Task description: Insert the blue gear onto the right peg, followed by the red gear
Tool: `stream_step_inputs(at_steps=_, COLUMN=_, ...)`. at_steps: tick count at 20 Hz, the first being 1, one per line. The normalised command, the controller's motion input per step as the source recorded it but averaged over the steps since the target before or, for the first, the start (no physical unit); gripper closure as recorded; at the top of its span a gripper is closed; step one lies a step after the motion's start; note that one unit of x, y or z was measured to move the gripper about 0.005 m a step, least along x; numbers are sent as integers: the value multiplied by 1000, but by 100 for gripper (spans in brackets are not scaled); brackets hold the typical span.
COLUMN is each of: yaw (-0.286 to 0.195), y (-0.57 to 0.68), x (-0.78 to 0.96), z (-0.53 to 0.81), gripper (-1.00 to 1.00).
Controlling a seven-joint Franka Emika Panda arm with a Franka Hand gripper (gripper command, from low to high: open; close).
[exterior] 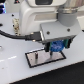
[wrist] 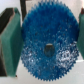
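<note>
The blue gear fills the wrist view, its dark centre hole facing the camera. Green finger pads press on its toothed rim from two opposite sides, so my gripper is shut on it. In the exterior view my gripper holds the blue gear just above the exterior view's right part of the grey black-rimmed plate. One thin dark pin stands on the plate's left part. The right peg shows just below the gear. The red gear is out of view.
The plate lies on a white table. A black cable runs from the exterior view's left to the wrist. The arm's large white body fills the upper part of that view.
</note>
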Motion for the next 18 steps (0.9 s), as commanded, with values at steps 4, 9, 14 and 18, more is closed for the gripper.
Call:
stream_step_inputs(at_steps=4, yaw=0, y=-128, x=116, z=-182, gripper=100)
stream_step_inputs(at_steps=9, yaw=0, y=-62, x=40, z=-149, gripper=100)
stream_step_inputs(at_steps=14, yaw=0, y=-33, x=128, z=136, gripper=100)
stream_step_inputs(at_steps=18, yaw=0, y=-281, x=226, z=139, gripper=100)
